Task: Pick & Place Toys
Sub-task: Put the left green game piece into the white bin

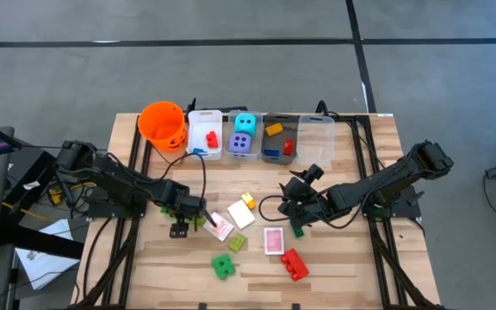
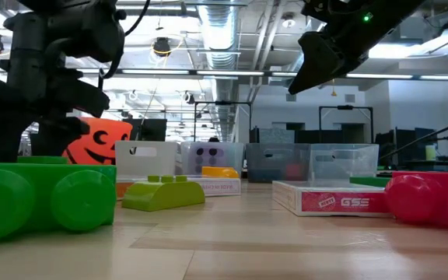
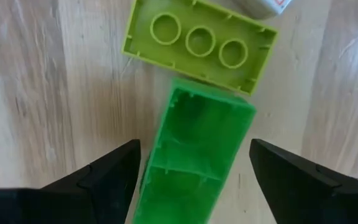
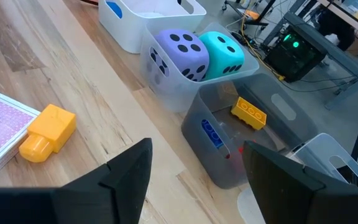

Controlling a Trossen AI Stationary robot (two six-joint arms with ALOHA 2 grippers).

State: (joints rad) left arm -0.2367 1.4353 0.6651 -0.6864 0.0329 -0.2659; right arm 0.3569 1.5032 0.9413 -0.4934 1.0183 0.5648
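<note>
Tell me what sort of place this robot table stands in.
Probably an open lab or industrial workshop: exposed ceiling ducts and hanging lamps overhead, a bare grey concrete floor around the wooden table, and electronics with loose cables beyond it.

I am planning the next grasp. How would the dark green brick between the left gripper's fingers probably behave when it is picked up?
The dark green brick is likely stiff and light: it looks like hollow moulded plastic, open side up. Its glossy walls may be slightly slippery, so the open left gripper should close squarely. It lies flat, unlikely to roll, but could nudge the lime brick at its end.
</note>
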